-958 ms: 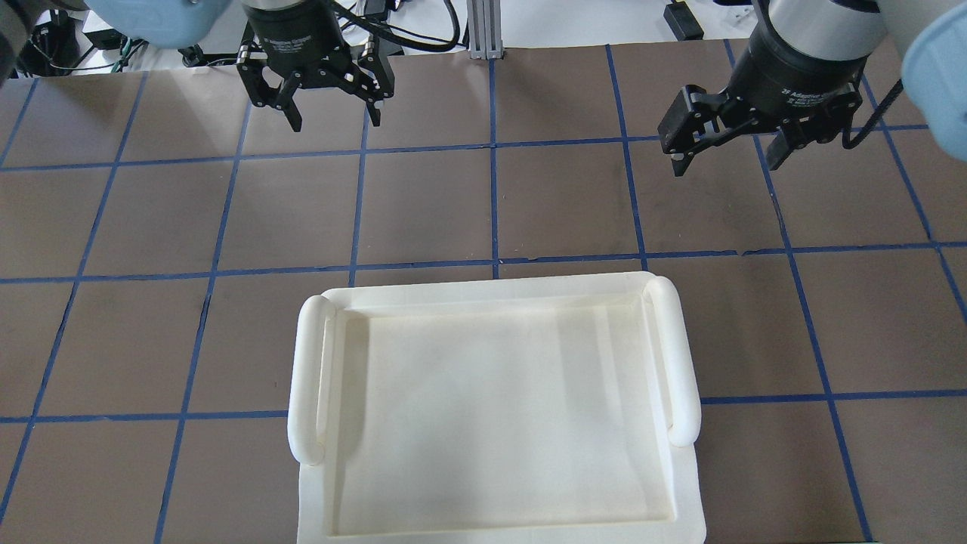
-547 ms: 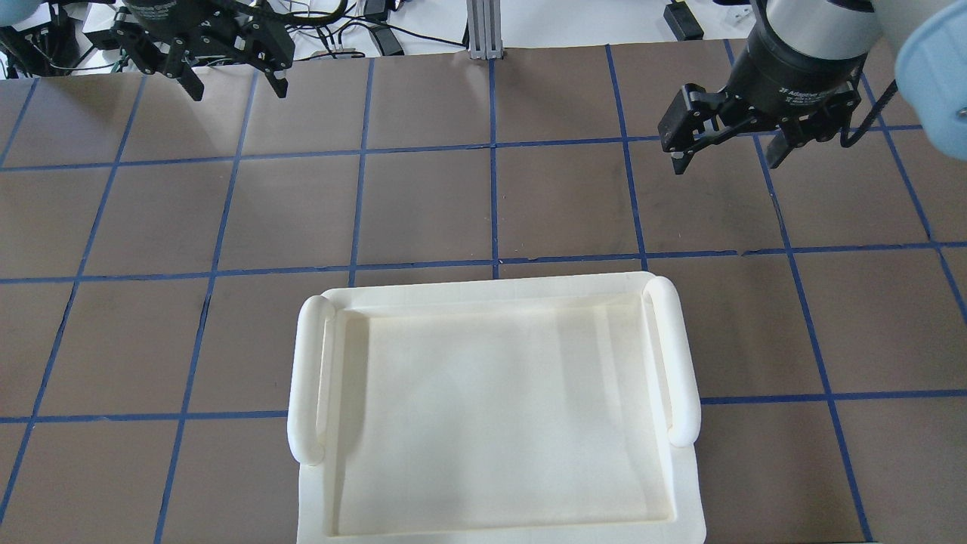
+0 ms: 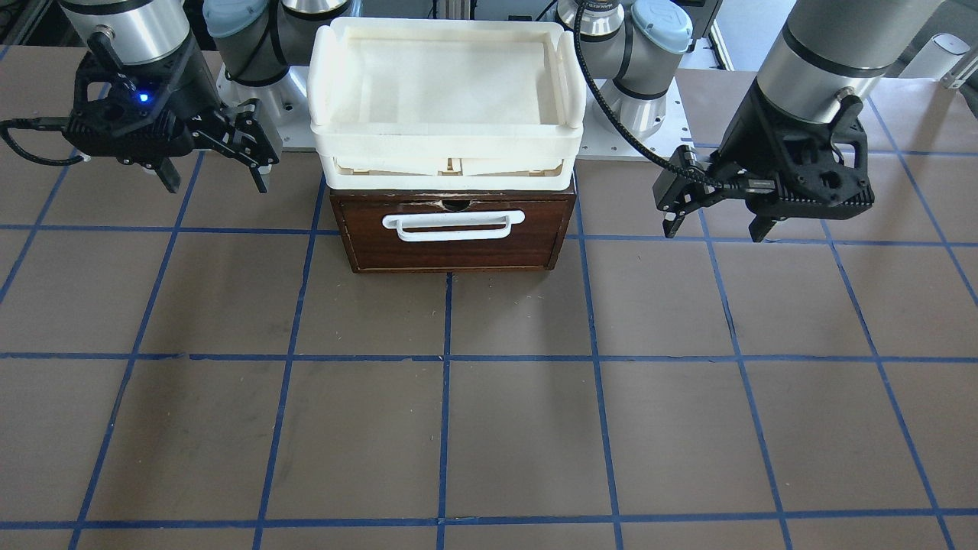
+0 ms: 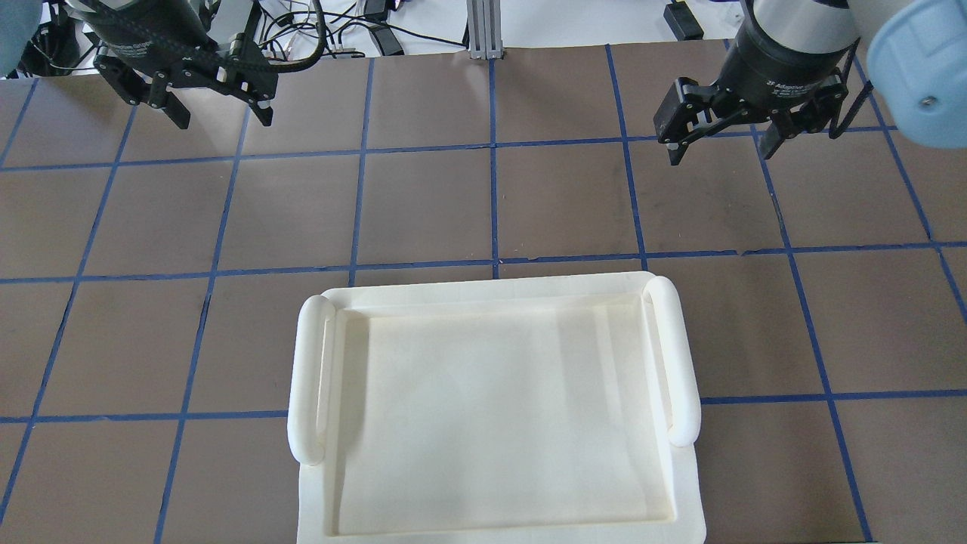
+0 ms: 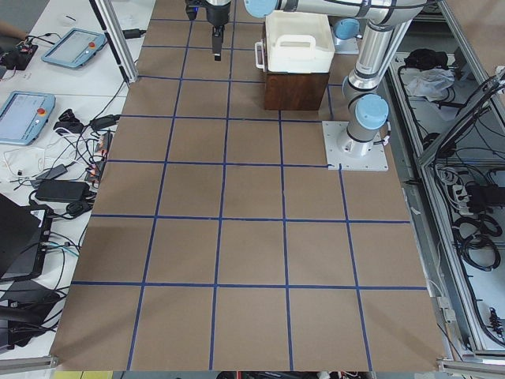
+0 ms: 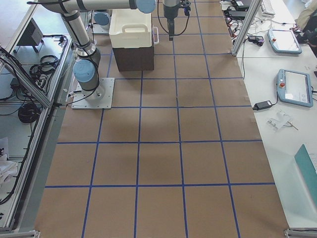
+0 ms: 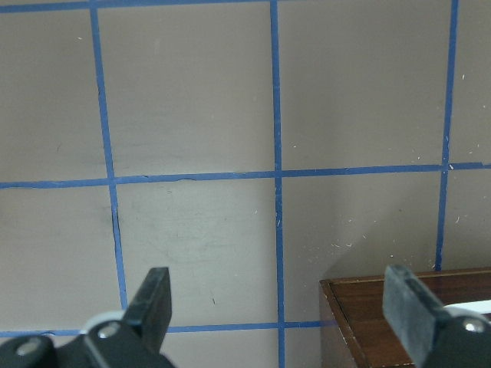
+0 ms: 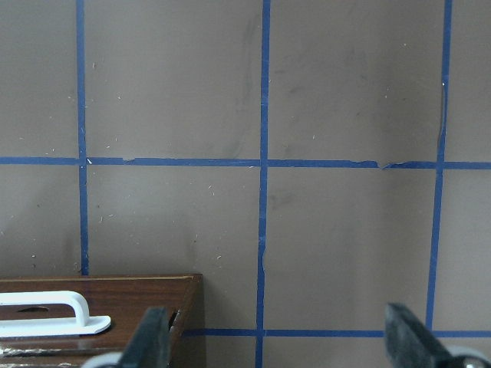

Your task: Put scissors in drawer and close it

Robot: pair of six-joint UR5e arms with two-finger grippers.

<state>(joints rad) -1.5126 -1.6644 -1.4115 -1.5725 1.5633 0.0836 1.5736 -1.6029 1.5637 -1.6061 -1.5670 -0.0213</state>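
Note:
The drawer (image 3: 367, 243) sits shut in its dark brown cabinet, white bar handle (image 3: 453, 226) facing the table. No scissors show in any view. My left gripper (image 4: 225, 121) is open and empty, hovering over the table beside the cabinet; it also shows in the front view (image 3: 714, 231) and in its wrist view (image 7: 278, 291), where a corner of the drawer front (image 7: 406, 314) shows. My right gripper (image 4: 721, 155) is open and empty on the other side (image 3: 218, 186); its wrist view (image 8: 276, 322) shows the drawer front (image 8: 138, 295) and handle (image 8: 46, 314).
A white plastic tray (image 4: 483, 291) with two rounded handles rests on top of the cabinet (image 3: 447, 145). The brown table has a grid of blue tape. Tablets and cables lie on side benches (image 5: 24, 110) (image 6: 294, 87). The arm bases stand behind the cabinet (image 3: 634, 69).
My left gripper has swung from near the table's middle out to the left. My right gripper has shifted slightly away from the tray. Both have stayed open.

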